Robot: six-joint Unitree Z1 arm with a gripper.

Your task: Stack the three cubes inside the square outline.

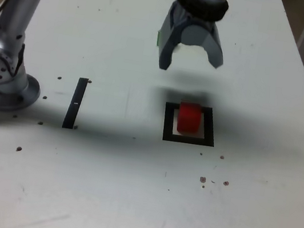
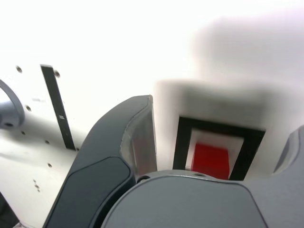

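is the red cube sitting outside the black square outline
No, the red cube sits inside the square outline, white showing around its base.

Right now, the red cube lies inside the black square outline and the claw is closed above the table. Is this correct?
Not fully: the claw is open, its jaws wide apart, as the exterior view shows. The rest is right.

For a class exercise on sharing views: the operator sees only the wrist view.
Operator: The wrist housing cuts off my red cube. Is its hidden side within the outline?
Observer: Yes. In the exterior view, white shows between the red cube and the near tape of the square outline.
Operator: Any other colour around?
Observer: A green patch shows beside the fingers, on the exterior view's left; the rest is hidden.
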